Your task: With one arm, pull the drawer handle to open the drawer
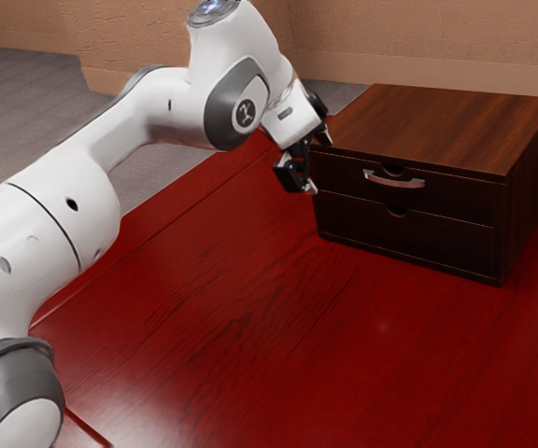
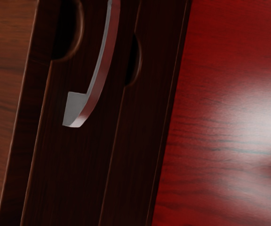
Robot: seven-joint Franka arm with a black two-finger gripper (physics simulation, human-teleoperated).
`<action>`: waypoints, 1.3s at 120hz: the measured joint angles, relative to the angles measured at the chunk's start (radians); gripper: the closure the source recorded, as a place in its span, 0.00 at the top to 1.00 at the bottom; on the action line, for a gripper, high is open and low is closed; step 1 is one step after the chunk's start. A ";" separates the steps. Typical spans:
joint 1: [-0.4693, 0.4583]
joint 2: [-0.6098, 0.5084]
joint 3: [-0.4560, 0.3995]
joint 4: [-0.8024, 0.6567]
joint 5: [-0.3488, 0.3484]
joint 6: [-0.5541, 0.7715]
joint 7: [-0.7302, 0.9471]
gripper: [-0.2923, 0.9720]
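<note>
The cabinet [image 1: 437, 121] sat at the upper right of the exterior view, on the red surface [image 1: 250, 327]. Its top drawer [image 1: 456, 191] looked shut, the front flush with the lower drawer [image 1: 437, 238] beneath it. The silver handle [image 1: 393, 179] lay across the middle of that top front, its long axis level and running along the drawer face.

The arm [image 1: 157, 103] reached in from the left. Its pincer [image 1: 299, 180] hung just off the cabinet's near front corner, released, with the tips apart and nothing between them. The handle lay to the pincer's right in that view, at much the same height, near but not touching.

From the hand's camera, one end of the handle [image 2: 100, 61] curved out from the dark wood, with a recess behind the bar for a fingertip.

To my eye the reach wasn't finished. The pincer had to slide along the drawer face and straddle the bar across its thin section. The cabinet corner beside it left little margin on that side. Ahead of the drawer the surface ran toward the lower frame, which gave the pull plenty of room.
</note>
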State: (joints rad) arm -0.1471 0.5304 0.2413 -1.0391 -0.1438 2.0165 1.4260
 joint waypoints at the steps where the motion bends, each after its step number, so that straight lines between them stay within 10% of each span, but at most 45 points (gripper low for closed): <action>1: -0.001 0.001 -0.002 0.000 0.000 0.001 0.002 0.77; 156: -0.036 0.023 -0.115 -0.130 0.033 0.123 0.119 0.77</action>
State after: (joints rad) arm -0.1835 0.5533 0.1259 -1.1696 -0.1104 2.1396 1.5452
